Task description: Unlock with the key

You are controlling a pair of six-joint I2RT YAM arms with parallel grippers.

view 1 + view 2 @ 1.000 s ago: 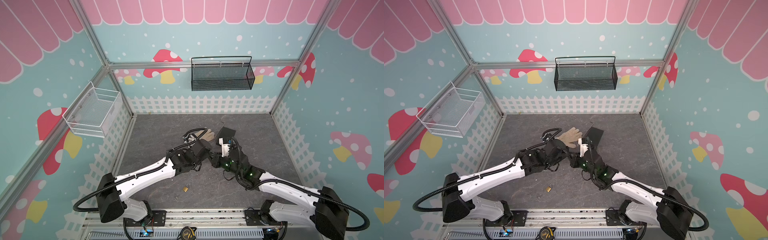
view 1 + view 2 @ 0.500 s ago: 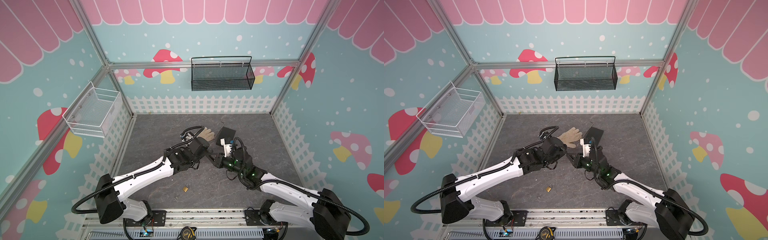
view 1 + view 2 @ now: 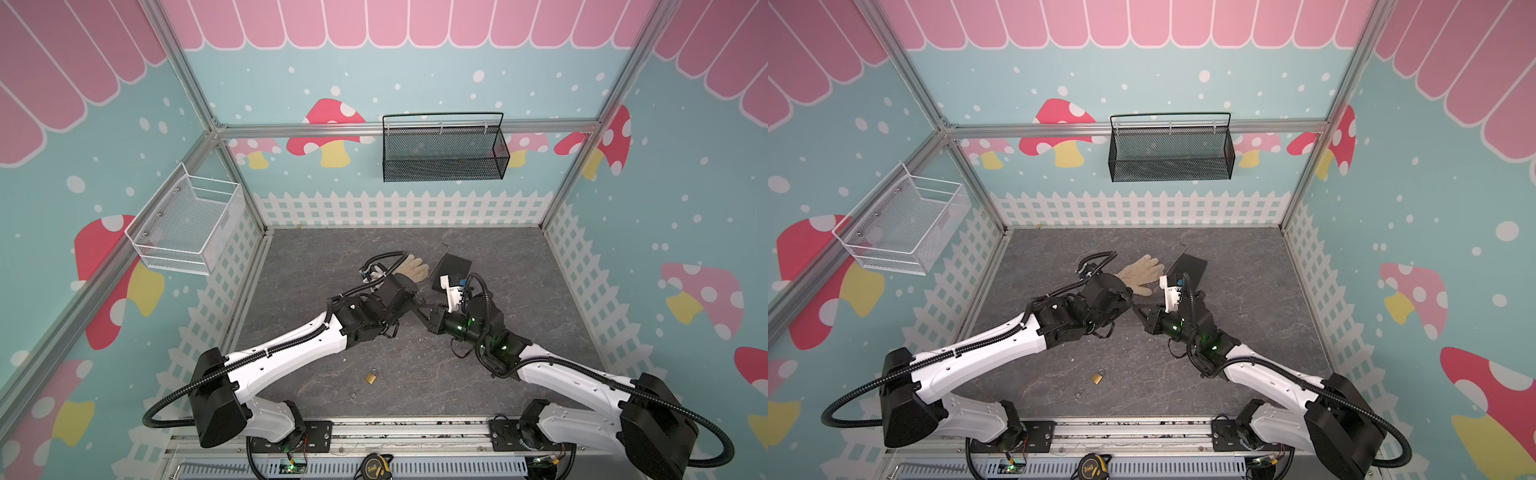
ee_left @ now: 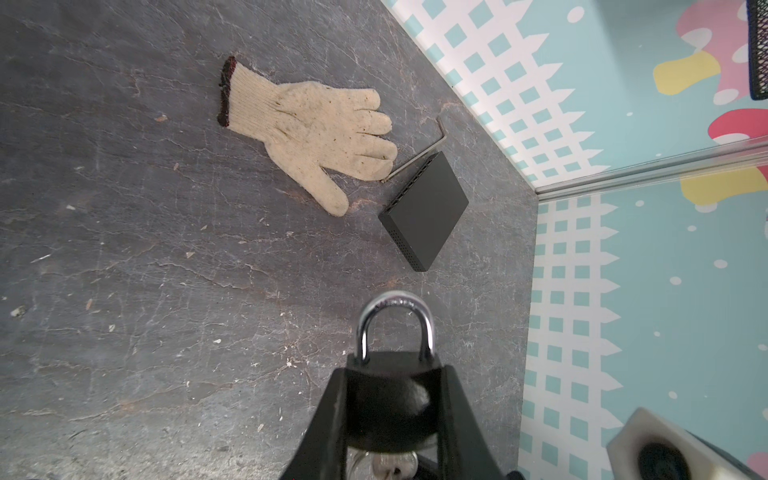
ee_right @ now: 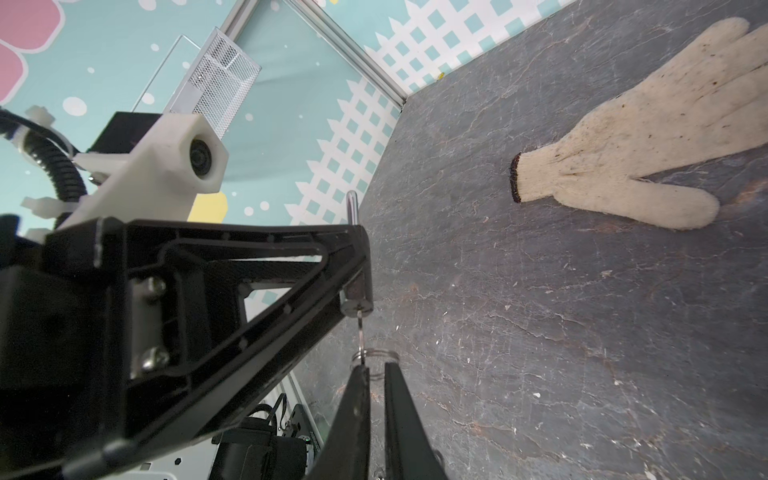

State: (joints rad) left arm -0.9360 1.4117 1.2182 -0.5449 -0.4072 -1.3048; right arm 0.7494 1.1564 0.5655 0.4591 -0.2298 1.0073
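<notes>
Your left wrist view shows what both top views hide: the left gripper [image 4: 394, 370] has its fingers clamped on the black padlock [image 4: 386, 403]. The right wrist view shows the key [image 5: 360, 332] in its keyhole and the key ring [image 5: 374, 356] at the tips of the right gripper [image 5: 376, 374]. Those fingers are nearly together, and you can't tell if they pinch.

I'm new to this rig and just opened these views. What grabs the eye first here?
At the centre, the left gripper clamps a black padlock, and the right gripper has its tips at the key ring hanging from the key in its base. Behind them lie a pale glove and a flat black box; a small brass padlock sits nearer the arms' bases.
</notes>
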